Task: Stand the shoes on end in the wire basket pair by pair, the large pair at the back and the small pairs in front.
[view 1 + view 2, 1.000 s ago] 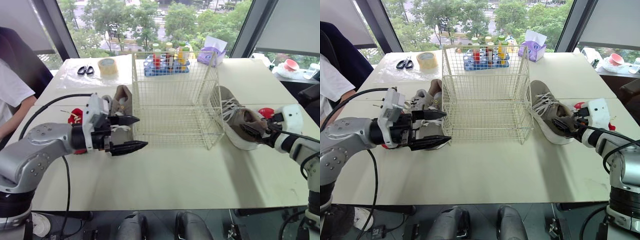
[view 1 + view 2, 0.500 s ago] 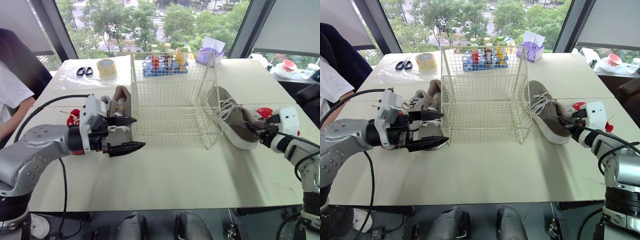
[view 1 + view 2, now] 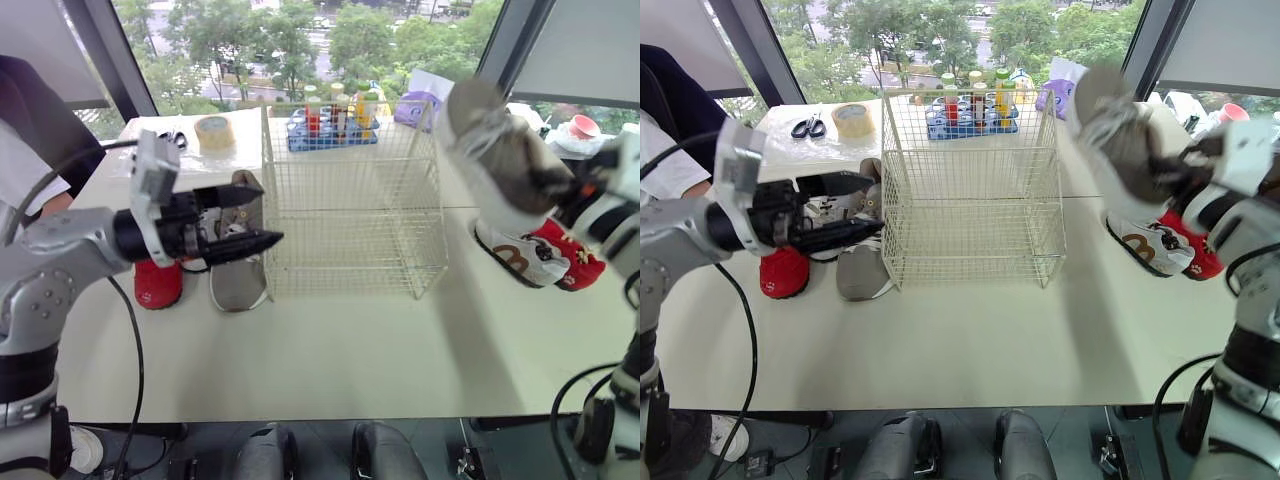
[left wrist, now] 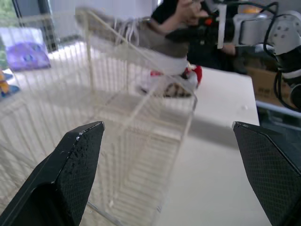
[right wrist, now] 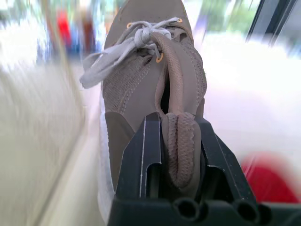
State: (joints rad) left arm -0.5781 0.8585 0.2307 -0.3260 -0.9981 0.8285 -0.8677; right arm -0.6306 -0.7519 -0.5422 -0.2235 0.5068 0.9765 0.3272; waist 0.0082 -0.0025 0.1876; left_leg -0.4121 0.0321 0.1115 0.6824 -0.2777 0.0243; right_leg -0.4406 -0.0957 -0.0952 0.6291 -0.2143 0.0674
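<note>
**Cream table, wire basket, one big shoe in the air**

Daylight from tall windows with trees behind them falls on the cream table (image 3: 350,340) I am working over. The white wire basket (image 3: 350,200) stands upright near the table's middle.

On my right, the right gripper (image 5: 176,136) has its two black fingers clamped on a large taupe shoe (image 3: 500,150), pinching the padded heel collar between them. The shoe hangs clear of the table, tilted with its toe higher than its heel, up beside the basket's right top edge. I cannot tell whether it touches the wire. Below it on the table lies a small white shoe (image 3: 520,258) with a brown mark on its side. A small red shoe (image 3: 572,265) lies just beside that one, on the side away from the basket.

On my left, the left gripper (image 3: 268,212) hovers above the table just beside the basket's left wall. Its jaws are wide apart and point toward the wire. Under it the other large shoe (image 3: 238,280) lies on its sole close against that wall, and a second red shoe (image 3: 158,283) sits to its left.

Along the far edge I see a tape roll (image 3: 213,131), scissors (image 3: 808,126), a blue rack of bottles (image 3: 335,120) behind the basket, and a purple tissue box (image 3: 420,100). A person's white sleeve (image 3: 20,170) shows at the left edge.
</note>
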